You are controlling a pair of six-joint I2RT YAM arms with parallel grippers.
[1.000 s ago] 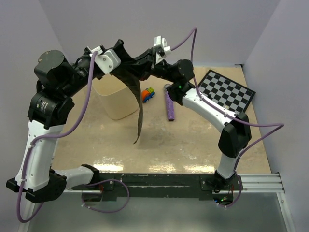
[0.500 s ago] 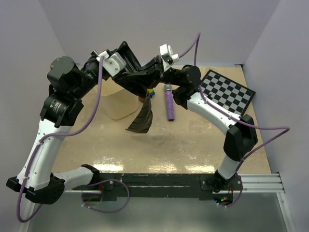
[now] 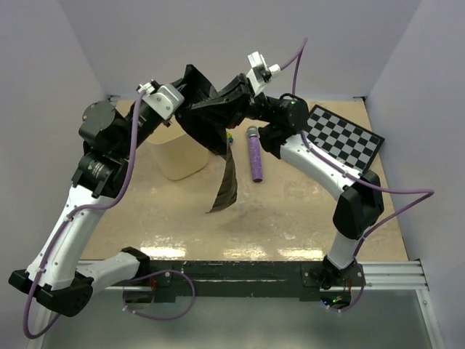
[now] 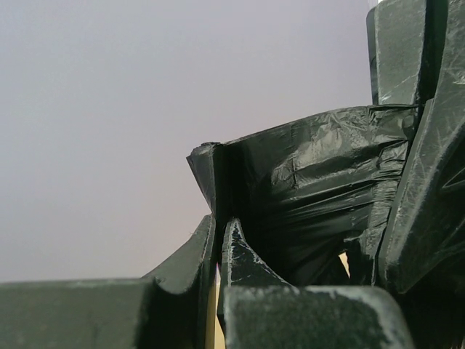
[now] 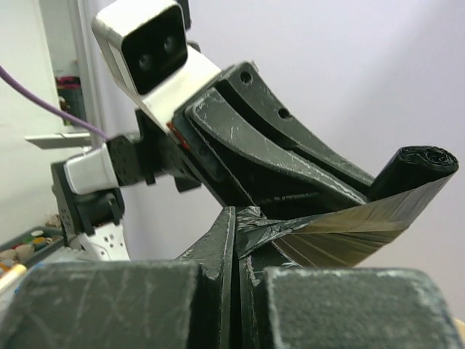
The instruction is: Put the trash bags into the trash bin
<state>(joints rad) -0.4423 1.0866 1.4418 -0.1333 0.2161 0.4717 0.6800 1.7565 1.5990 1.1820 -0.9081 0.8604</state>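
Both arms raised over table, grippers close together up high. Left gripper (image 3: 197, 86) jaws nearly closed, pinching thin glossy dark brown-black plastic film trash bag (image 3: 227, 182); left wrist view shows crinkled film bunched between and above its fingers (image 4: 247, 269). Right gripper (image 3: 221, 102) jaws fully together, clamped on same trash bag, with the film's rolled end sticking out upper right in right wrist view. Loose strip of trash bag hangs from the grippers over tan tabletop (image 3: 290, 211), just right of cream-beige tapering plastic trash bin (image 3: 174, 156), outside its mouth. Trash bin upright, partly hidden behind left arm. Purple glittery cylinder (image 3: 255, 154) lies right of the strip, black-and-white chequered board (image 3: 341, 138) further right
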